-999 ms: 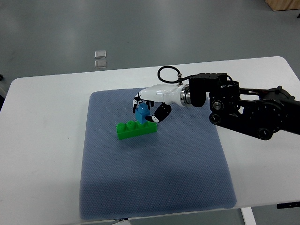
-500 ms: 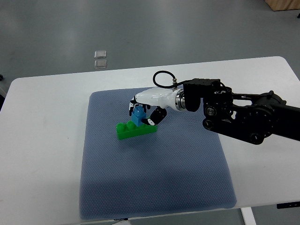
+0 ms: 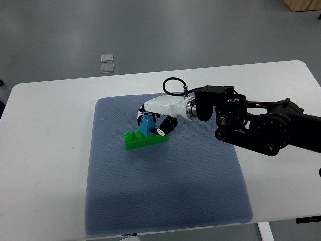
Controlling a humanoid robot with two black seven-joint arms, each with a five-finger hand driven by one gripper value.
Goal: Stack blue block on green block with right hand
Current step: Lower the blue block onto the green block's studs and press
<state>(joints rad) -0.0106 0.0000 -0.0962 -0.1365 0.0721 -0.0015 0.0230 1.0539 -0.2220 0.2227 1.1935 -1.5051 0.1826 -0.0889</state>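
Note:
A long green block [image 3: 144, 140] lies on the blue-grey mat [image 3: 165, 196], left of centre. A small blue block [image 3: 147, 124] sits on top of its middle studs. My right hand [image 3: 152, 123], white with black fingertips, comes in from the right on a black arm and is shut on the blue block, fingers wrapped around both sides of it. The blue block touches the green one. The left arm does not show.
The mat covers the middle of a white table [image 3: 45, 150]. Grey floor lies beyond the table's far edge, with two small pale squares [image 3: 107, 63] on it. The black forearm [image 3: 261, 125] spans the mat's right side.
My right hand has shifted slightly left and down with the blue block, bringing it from above the green block's right part onto its middle studs. The green block has stayed put.

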